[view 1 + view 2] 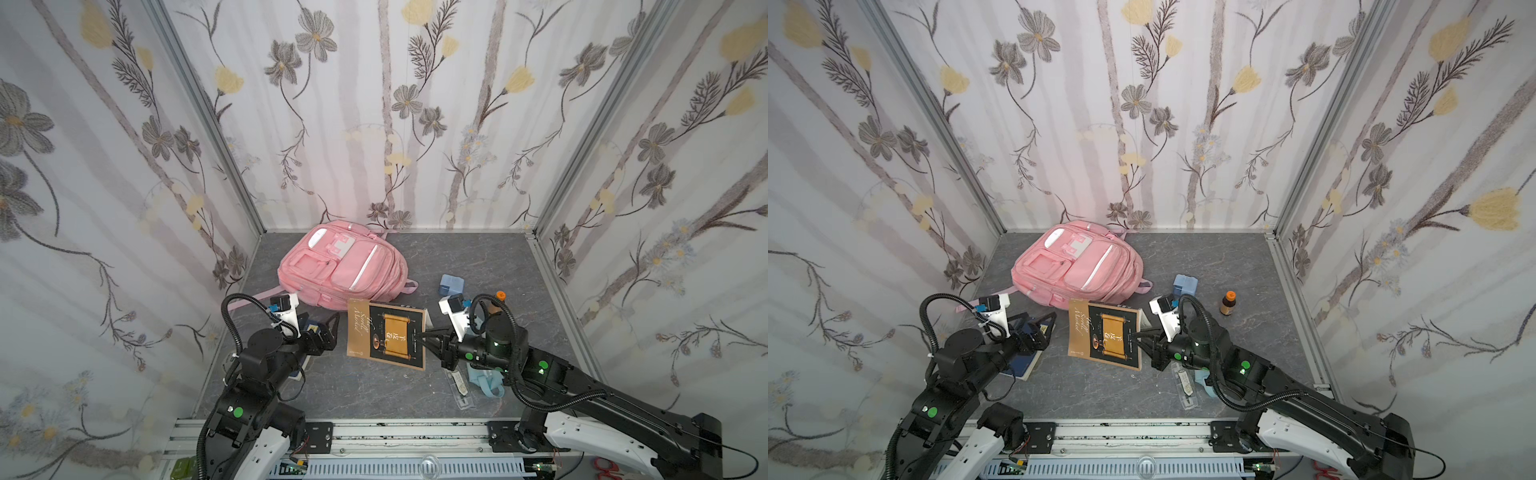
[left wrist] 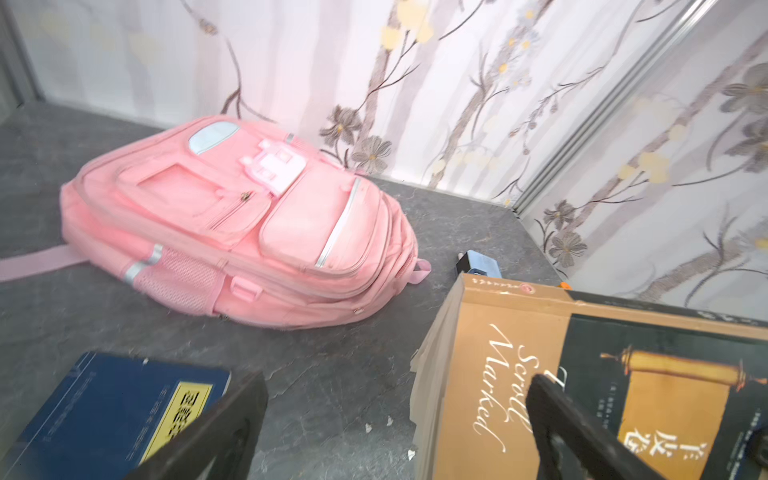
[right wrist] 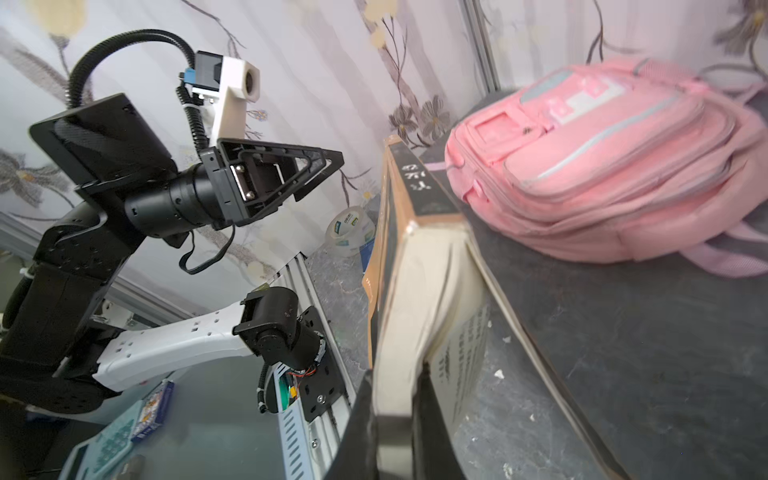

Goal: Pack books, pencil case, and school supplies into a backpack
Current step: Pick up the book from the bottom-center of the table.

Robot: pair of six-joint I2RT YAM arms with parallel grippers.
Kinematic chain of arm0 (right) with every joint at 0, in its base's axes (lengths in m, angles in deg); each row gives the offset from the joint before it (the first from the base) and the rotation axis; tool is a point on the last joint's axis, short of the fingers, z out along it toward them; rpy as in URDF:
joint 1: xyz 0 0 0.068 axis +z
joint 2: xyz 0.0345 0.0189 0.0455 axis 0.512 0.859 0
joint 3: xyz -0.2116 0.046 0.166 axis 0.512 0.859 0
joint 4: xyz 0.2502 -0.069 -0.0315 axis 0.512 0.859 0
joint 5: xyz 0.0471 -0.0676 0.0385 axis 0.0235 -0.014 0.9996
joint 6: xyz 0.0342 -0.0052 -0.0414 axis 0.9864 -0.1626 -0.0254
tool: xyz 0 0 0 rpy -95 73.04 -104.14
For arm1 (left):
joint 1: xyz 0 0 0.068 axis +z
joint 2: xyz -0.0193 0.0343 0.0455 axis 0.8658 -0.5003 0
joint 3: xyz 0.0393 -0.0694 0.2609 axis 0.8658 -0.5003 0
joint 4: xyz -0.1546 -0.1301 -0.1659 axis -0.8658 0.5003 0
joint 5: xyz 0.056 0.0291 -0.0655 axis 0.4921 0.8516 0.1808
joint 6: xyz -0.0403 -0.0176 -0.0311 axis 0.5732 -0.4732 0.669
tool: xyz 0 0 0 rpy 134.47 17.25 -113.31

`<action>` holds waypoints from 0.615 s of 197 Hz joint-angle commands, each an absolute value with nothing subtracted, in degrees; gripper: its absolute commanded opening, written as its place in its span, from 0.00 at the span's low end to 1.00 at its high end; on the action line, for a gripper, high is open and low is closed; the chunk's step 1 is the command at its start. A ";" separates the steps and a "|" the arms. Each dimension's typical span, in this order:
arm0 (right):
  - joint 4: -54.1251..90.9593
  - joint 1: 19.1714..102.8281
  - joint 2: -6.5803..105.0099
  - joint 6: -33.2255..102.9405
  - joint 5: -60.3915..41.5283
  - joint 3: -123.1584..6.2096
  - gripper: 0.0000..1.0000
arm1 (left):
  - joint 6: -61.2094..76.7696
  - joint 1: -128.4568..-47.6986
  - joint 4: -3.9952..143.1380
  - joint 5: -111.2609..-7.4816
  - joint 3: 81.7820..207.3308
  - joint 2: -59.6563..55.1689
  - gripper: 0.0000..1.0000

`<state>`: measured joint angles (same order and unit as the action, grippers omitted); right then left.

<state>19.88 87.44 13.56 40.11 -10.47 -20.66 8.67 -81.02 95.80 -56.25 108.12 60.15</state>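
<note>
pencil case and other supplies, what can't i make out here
- pencil case: both top views, mostly under the right arm.
- dark blue book: both top views, largely under the left arm; blurred, edge-cut in left wrist view.
- tape roll: right wrist view only, partly behind the brown-gold book.

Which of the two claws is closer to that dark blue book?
Left. The left gripper hangs open high over the dark blue book; the right gripper is farther off, shut on the brown-gold book.

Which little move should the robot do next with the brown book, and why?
Probably swing the brown-gold book toward the backpack: the right gripper is shut on its edge, tilting it up, and the left gripper is open, holding nothing.
</note>
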 commanded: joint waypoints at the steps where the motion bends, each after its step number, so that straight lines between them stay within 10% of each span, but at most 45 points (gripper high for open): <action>1: 18.65 87.48 7.93 23.53 -14.78 -21.88 0.00 | 0.93 -81.01 88.87 -67.66 110.24 58.22 1.00; 121: 36.98 87.77 5.21 2.01 -12.40 -42.66 0.00 | -13.80 -80.98 90.06 -92.86 132.24 43.07 1.00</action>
<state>33.02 87.46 4.36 5.35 -12.41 -39.28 -10.28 -81.04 90.92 -88.29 129.56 44.59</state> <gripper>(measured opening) 0.092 0.997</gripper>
